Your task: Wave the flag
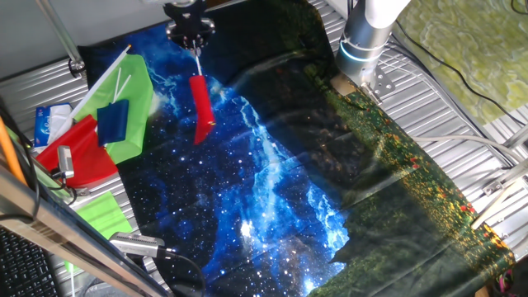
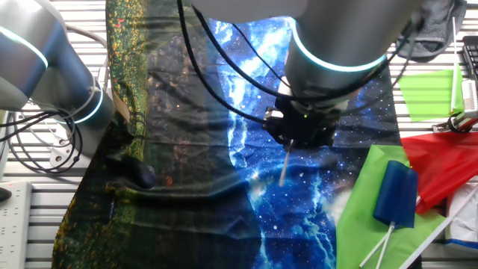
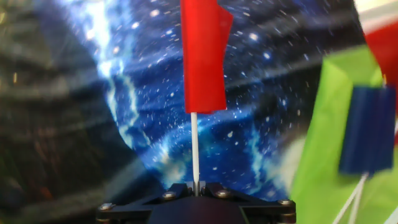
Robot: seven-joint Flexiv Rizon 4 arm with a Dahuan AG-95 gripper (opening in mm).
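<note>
While tool [image 1: 195, 43] grips stick, flag [image 1: 201, 108] hangs red, furled.

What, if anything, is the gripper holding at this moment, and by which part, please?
The gripper holds the small red flag by the bare end of its thin white stick, with the cloth hanging clear of the fingers.

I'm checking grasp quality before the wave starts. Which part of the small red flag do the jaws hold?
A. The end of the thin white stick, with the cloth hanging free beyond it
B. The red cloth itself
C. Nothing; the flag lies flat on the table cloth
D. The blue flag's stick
A: in the hand view the flag's white stick runs straight into the shut jaws of the gripper, and the red cloth sits clear of them farther out.
</note>
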